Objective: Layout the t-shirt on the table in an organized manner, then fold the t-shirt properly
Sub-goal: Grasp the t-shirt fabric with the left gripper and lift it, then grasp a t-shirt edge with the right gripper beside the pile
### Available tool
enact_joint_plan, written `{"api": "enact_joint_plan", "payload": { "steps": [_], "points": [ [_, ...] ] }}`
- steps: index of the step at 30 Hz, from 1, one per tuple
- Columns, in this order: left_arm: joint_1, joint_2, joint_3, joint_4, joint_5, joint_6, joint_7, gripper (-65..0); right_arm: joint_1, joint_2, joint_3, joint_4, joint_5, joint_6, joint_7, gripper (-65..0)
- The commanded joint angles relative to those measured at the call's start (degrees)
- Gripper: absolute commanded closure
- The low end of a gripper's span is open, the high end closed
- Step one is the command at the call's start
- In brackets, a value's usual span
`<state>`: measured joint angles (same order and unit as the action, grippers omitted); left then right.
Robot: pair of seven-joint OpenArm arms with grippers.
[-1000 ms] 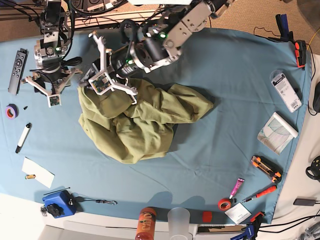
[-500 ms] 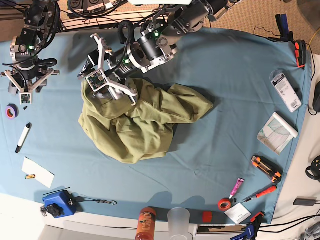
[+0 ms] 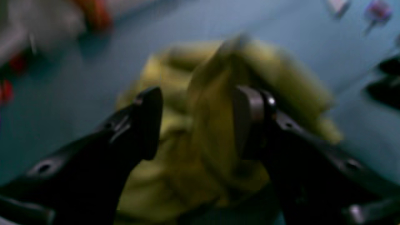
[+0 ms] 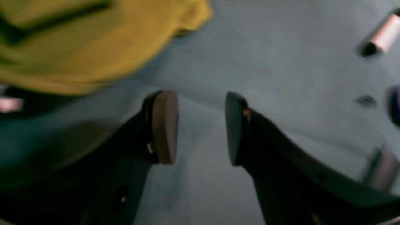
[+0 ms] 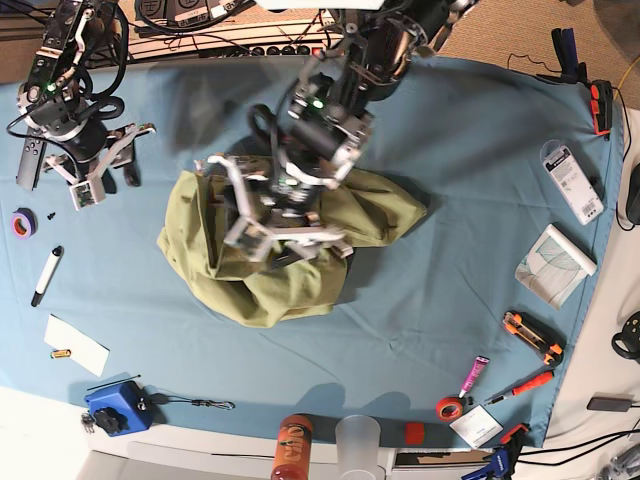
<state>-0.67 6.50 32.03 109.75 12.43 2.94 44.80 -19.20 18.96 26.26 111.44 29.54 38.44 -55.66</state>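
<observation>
Wide bare stretch of worktop point(image 5: 470, 170) right of the crumpled t-shirt point(image 5: 200, 255), open to passage as far as the clutter along the right edge: box cutter point(image 5: 531, 336), folded cloth pack point(image 5: 555, 264). Left side hemmed by marker point(image 5: 46, 274), purple tape roll point(image 5: 23, 222) and remote point(image 5: 28, 163). Near edge blocked by orange bottle point(image 5: 292, 447), plastic cup point(image 5: 358, 442) and blue device point(image 5: 117, 407).

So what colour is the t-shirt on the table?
Plain olive green t-shirt, no print visible; the base view shows it best.
</observation>
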Motion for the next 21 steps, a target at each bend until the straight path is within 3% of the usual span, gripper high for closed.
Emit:
{"api": "enact_joint_plan", "payload": {
  "steps": [1, 5, 14, 21],
  "points": [
    [-1.2, 0.4, -1.7, 1.2, -0.3, 0.3, -2.2, -36.1, 0.3, 0.9, 0.5, 0.9, 2.4, 0.8, 1.1, -24.9],
    [-1.2, -2.2, -7.6, 1.2, -5.3, -0.3, -2.2, -36.1, 0.3, 0.9, 0.5, 0.9, 6.9, 1.6, 1.2, -24.9],
    [-1.2, -8.2, -17.0, 1.2, -7.3, -1.5, -2.1, -36.1, 3.6, 0.7, 0.5, 1.0, 11.0, 1.6, 1.3, -24.9],
    [-0.6, -13.1, -19.1, 1.2, -10.1, -1.5, -1.7, -36.1, 7.4, 0.5, 0.2, 1.0, 13.7, 1.6, -0.2, -24.9]
  ]
}}
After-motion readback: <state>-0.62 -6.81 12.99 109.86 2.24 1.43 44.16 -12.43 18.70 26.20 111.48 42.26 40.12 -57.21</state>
